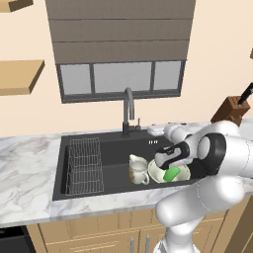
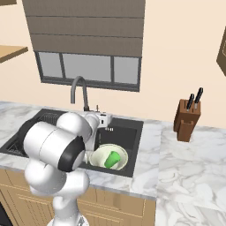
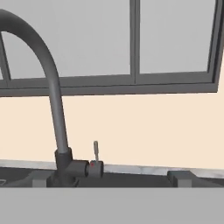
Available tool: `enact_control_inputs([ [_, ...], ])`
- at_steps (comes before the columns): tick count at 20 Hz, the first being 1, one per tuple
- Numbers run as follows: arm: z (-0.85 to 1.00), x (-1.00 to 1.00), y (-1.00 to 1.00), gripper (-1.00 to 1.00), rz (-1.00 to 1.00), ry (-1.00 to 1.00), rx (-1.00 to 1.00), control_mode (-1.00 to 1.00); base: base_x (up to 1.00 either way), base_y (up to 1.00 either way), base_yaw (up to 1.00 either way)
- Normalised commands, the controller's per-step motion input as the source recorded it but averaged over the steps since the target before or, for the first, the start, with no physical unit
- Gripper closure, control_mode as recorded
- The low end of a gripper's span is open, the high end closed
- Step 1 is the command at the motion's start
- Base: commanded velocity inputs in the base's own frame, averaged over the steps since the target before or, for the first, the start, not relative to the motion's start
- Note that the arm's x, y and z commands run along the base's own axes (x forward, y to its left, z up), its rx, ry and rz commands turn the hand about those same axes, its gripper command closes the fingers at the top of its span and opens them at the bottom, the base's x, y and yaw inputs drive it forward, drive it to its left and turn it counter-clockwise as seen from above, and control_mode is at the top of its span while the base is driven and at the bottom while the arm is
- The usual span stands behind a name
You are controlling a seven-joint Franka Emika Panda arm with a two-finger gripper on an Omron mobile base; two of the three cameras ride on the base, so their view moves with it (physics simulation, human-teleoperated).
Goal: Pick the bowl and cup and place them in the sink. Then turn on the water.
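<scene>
The sink (image 1: 111,143), a black basin recessed in the white marble counter (image 1: 24,163), holds the bowl (image 2: 98,156) near its front right corner. The cup (image 2: 112,159) lies tilted inside the bowl, its green body resting on the glossy inner surface. A cream jug (image 1: 138,169) stands just beside the bowl, on its left, toward the middle of the basin floor. A wire rack (image 1: 85,165) occupies the left part of the basin. The faucet (image 3: 52,87) rises from the rear rim of the sink, with its small lever (image 3: 95,151) upright at the side of its base. The arm reaches over the right half of the basin, above the bowl; the gripper is probably turned toward the faucet, since the hand view faces it, but the fingers are hidden and whether they are apart or together cannot be told. A knife block (image 2: 186,119) stands on the counter, well apart from the sink's right edge.
</scene>
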Motion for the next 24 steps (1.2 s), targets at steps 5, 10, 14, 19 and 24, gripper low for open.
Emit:
enact_control_inputs([
  [5,-0.16,0.1,0.12,-1.0,-0.06,-0.02,-0.01,-1.0,0.0,0.0,0.0],
  [10,-0.12,0.07,0.23,-1.0,-0.07,-0.01,-0.02,-1.0,0.0,0.0,0.0],
  [14,-0.17,0.03,0.23,-1.0,-0.06,0.0,-0.03,-1.0,0.0,0.0,0.0],
  [19,-0.24,0.1,0.15,-1.0,-0.01,-0.03,-0.01,-1.0,0.0,0.0,0.0],
  [24,-0.17,0.19,0.05,-1.0,0.0,-0.05,0.0,-1.0,0.0,0.0,0.0],
])
